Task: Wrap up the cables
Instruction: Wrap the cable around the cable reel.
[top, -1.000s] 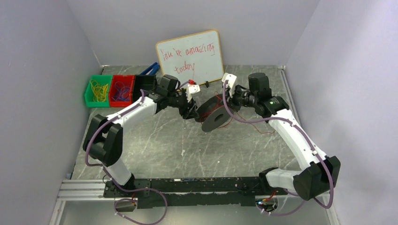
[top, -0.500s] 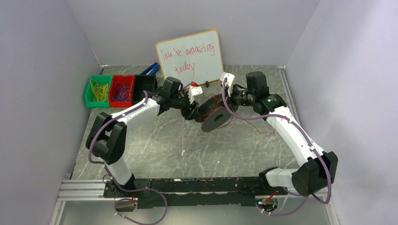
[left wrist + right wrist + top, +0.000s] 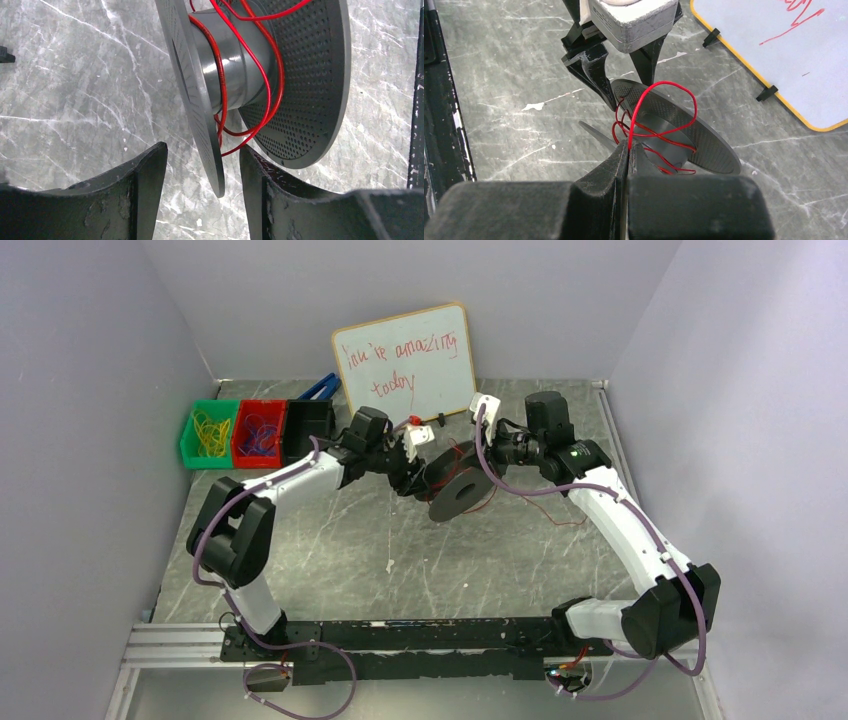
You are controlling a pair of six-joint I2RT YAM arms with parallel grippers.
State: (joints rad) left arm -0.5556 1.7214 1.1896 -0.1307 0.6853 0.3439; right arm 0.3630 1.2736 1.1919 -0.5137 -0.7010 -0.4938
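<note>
Arms both reached out toward the middle-back of the table [image 3: 400, 560], elbows bent, wrists coming in from either side of the black spool [image 3: 458, 495]. The left gripper [image 3: 202, 150] was spread apart, its fingers straddling the rim of one flange with a visible gap on each side. The right gripper [image 3: 629, 146] was pressed together, pinching the cables [image 3: 223, 85] right at its tips. The spool sat tilted up on edge, and its hub ran roughly side to side in the left wrist view. The red wire made a few loose turns round that hub. One loop arched up over the flange to the right fingers, and a strand trailed off on the table toward the right arm. Room-wise, the whiteboard [image 3: 405, 360] stood close behind the spool, and the green bin [image 3: 208, 435] and red bin [image 3: 258, 432] were well off to the left. Most of the bare tabletop lay on the near side, toward the arm bases.
</note>
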